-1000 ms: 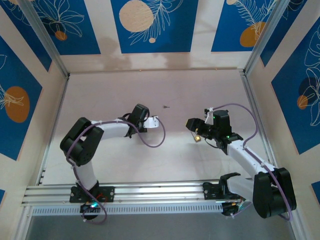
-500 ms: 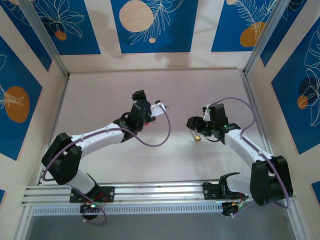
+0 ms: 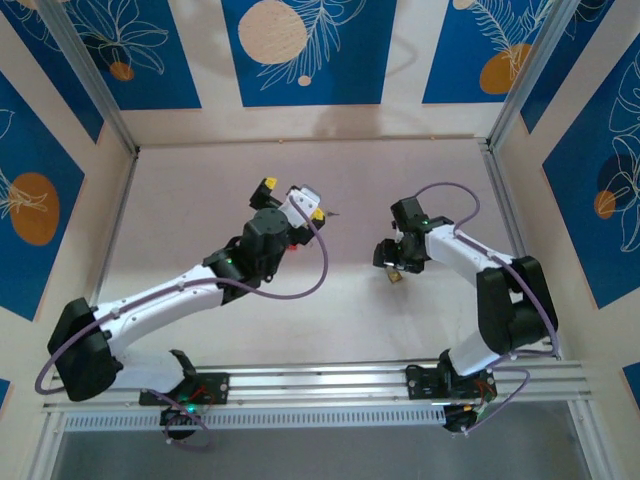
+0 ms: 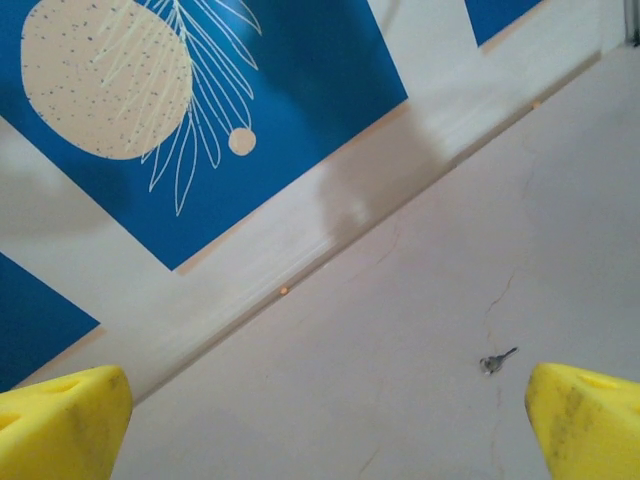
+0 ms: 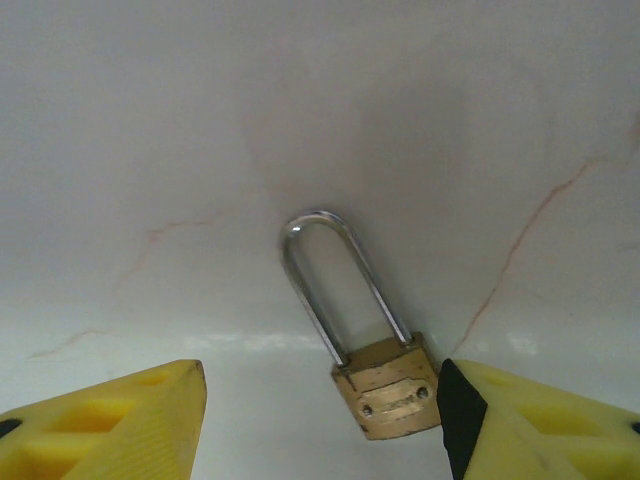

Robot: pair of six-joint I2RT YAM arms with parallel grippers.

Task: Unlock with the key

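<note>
- Key (image 4: 497, 360): small and silver, lying flat on the pale desk (image 4: 400, 300) near the back wall (image 4: 300, 90).
- Left gripper (image 4: 327, 390): jaws spread wide, with nothing between the 2 yellow fingers (image 4: 60, 420). The key lies ahead of it, nearer the finger on the right of the wrist view, with no contact.
- Padlock (image 5: 387, 392): brass body with a steel shackle (image 5: 325, 270), both shackle legs meeting the body.
- Right gripper (image 5: 322, 375): open, not clamping. The padlock body sits between its fingers, just beside 1 finger and apart from the other.
- Key and padlock lie apart on the desk.
</note>
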